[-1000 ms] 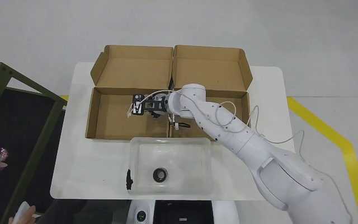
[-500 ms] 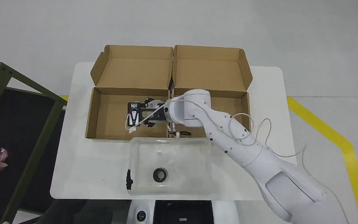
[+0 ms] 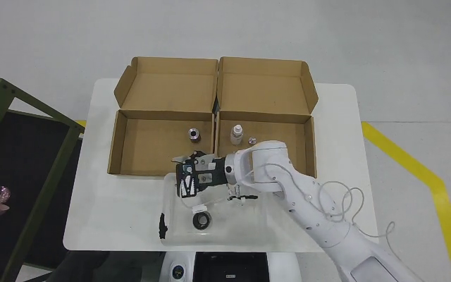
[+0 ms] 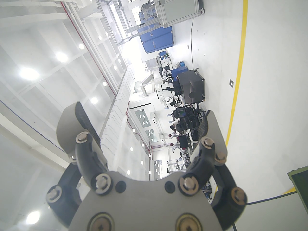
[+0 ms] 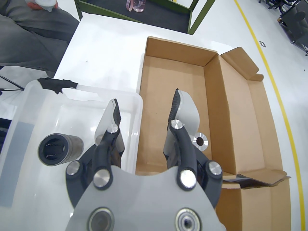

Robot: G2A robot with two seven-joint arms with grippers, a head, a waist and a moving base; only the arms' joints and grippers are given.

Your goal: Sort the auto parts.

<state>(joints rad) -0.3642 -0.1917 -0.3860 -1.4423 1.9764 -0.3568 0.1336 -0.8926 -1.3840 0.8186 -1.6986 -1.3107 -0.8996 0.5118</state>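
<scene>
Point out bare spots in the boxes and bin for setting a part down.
Most of the left box floor is bare, from its outer wall to the silver bushing. The clear bin is free between the black sleeve and its right wall. Crowded: the right box, with two small parts beside the arm, and where the right pincer hovers.

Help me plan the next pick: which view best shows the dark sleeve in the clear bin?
The right wrist view: the sleeve is close and large, with its bore and metal wall both plain. In the top view the sleeve is a small dark ring. The left wrist view points elsewhere.
</scene>
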